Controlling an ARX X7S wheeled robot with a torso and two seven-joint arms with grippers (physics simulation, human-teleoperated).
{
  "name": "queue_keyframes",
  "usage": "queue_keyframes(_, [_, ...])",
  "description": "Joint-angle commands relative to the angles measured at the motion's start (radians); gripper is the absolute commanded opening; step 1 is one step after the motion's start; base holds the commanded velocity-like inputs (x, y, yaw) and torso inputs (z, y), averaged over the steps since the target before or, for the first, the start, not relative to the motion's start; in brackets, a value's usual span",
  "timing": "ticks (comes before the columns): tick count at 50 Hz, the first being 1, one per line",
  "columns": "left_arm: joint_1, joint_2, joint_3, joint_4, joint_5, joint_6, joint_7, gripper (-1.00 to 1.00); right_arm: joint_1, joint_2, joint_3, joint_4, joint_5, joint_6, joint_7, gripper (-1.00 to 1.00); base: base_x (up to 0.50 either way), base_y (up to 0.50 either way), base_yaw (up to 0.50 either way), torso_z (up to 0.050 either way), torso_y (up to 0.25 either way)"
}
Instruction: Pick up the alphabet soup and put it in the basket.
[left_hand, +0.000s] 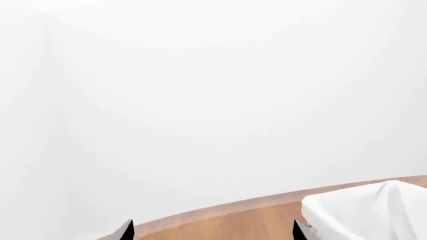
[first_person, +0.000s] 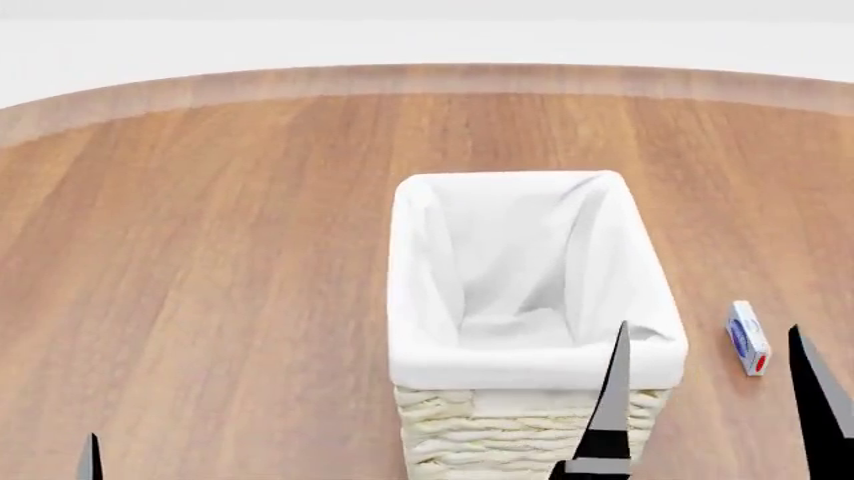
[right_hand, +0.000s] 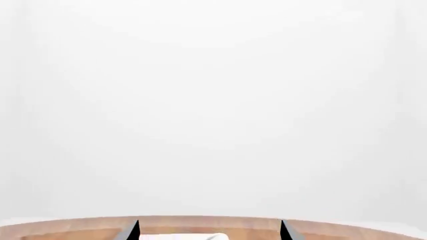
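The basket (first_person: 534, 420), cream wicker with a white cloth liner, stands open at the middle of the wooden table in the head view. Its liner also shows in the left wrist view (left_hand: 373, 210). No blue-labelled alphabet soup can shows clearly in any view. My right gripper (first_person: 714, 400) is open and empty, low in front of the basket's right corner; in its wrist view (right_hand: 209, 234) the jaws stand wide apart. My left gripper (left_hand: 213, 235) is open and empty; only one fingertip (first_person: 91, 458) shows in the head view, at the bottom left.
A small flat blue-and-white packet with a red end (first_person: 747, 338) lies on the table right of the basket. The wooden table (first_person: 200, 250) has a curved far edge, with a white wall behind it.
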Motion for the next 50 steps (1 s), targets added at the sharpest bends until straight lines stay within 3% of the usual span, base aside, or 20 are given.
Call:
queue_keyframes(1, [-0.016,-0.005,-0.005,-0.031,-0.011,-0.008,-0.010,1.00,-0.022,0.089,0.171,0.095,0.063,-0.015,-0.047,1.00,0.00,0.00,0.00,0.000,0.000])
queue_keyframes(8, [-0.018,-0.007,-0.002,-0.037,-0.008,-0.015,-0.017,1.00,-0.079,0.110,0.281,0.172,0.147,-0.034,-0.096,1.00,0.00,0.00,0.00,0.000,0.000])
queue_keyframes(25, [-0.048,-0.012,0.009,-0.086,-0.024,-0.020,-0.022,1.00,-0.336,-0.027,0.424,0.429,0.162,-0.439,-0.335,1.00,0.00,0.00,0.00,0.000,0.000])
queue_keyframes(34, [-0.056,-0.015,0.017,-0.090,-0.024,-0.028,-0.024,1.00,-0.344,-0.110,0.435,0.665,0.120,-0.630,-0.416,1.00,0.00,0.00,0.00,0.000,0.000])
queue_keyframes(50, [-0.061,-0.022,0.010,-0.124,-0.041,-0.016,-0.037,1.00,-0.355,-0.187,0.431,0.890,0.032,-0.834,-0.449,1.00,0.00,0.00,0.00,0.000,0.000])
